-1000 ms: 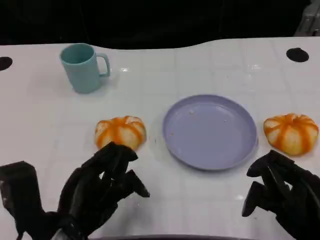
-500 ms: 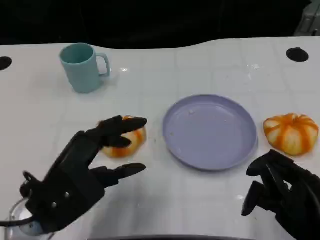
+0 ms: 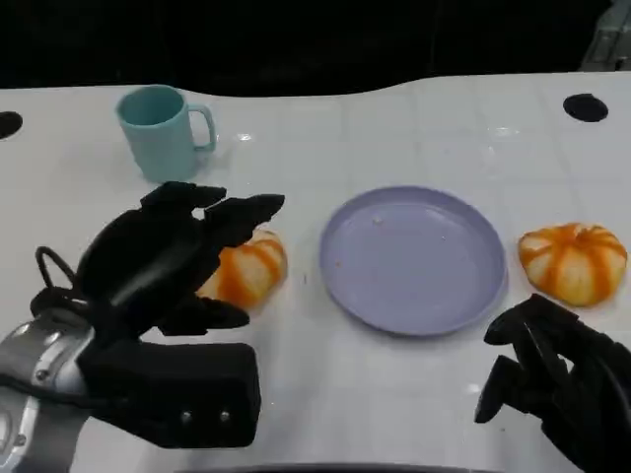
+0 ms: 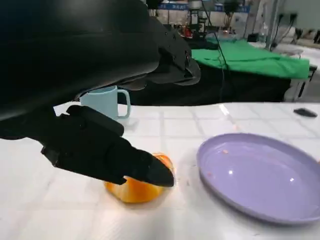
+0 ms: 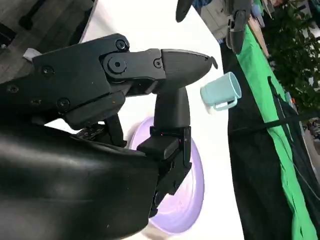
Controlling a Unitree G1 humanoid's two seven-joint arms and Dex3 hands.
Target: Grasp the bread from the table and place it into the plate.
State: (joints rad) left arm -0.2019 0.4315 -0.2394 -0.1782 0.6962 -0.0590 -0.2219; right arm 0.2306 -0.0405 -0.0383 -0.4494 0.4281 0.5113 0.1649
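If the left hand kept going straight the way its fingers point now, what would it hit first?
Probably nothing on the table; the left hand's fingers point level, above the orange striped bread roll. Depth is unclear, so contact can't be confirmed.

No readable text, labels or numbers

Bread (image 3: 246, 271) orange-striped; plate (image 3: 414, 258) lavender; mug (image 3: 161, 132) teal; table (image 3: 414, 394) white.

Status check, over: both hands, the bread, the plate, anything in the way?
Left hand open over orange-striped round bread, not gripping. Right hand curled, idle. Lavender round plate empty; path clear.
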